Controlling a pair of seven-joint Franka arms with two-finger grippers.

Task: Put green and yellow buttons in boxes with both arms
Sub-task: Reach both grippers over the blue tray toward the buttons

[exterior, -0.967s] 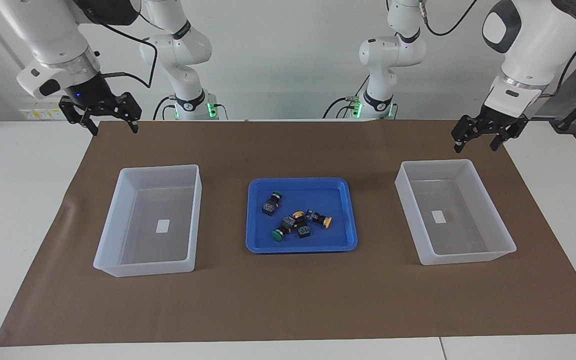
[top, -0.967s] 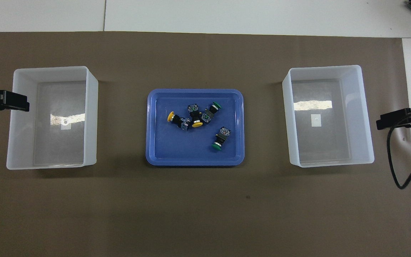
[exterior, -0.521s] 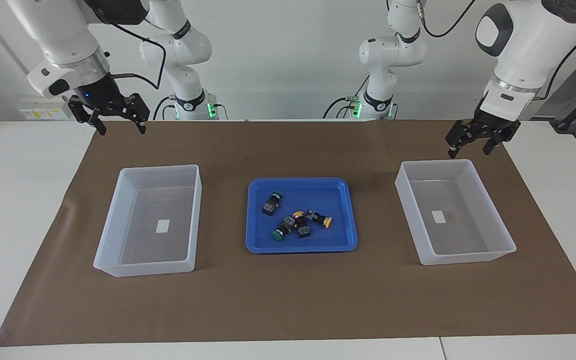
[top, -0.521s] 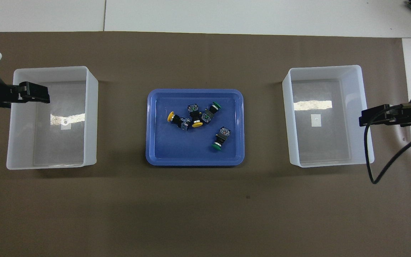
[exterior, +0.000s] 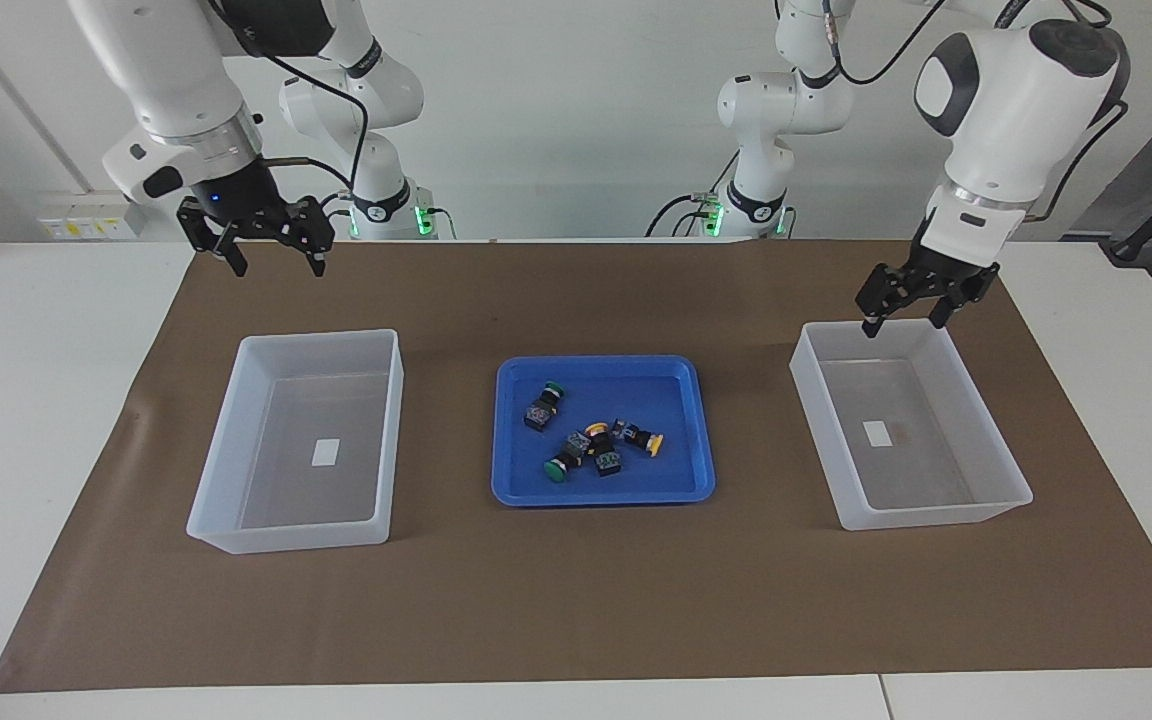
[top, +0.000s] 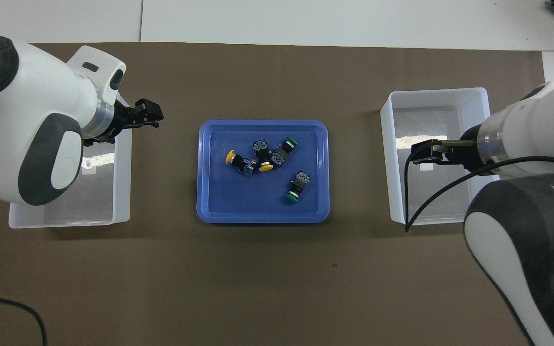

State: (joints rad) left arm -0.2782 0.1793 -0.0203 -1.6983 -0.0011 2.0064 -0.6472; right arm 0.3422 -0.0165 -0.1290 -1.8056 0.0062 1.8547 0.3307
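Note:
Two green buttons [exterior: 556, 469] [top: 290, 195] and two yellow buttons [exterior: 655, 443] [top: 229, 156] lie loose in the blue tray [exterior: 604, 495] [top: 209, 211] at mid-table, each a black block with a round cap. A translucent box [exterior: 936, 515] [top: 435, 91] stands at each end, and both boxes [exterior: 321, 338] [top: 70, 222] hold only a white label. My left gripper [exterior: 902, 326] [top: 154, 115] hangs open above the tray-side rim of the left arm's box. Over the right arm's box, my right gripper [exterior: 279, 270] [top: 419, 154] is open too. Neither holds anything.
A brown mat [exterior: 576, 600] [top: 277, 288] covers the table under the tray and both boxes. White tabletop shows around it. A black cable [top: 431, 197] loops down from the right arm over its box.
Both grippers have swung inward from the table's ends toward the middle. The left one now hangs over its box's rim. Buttons, tray and boxes have not moved.

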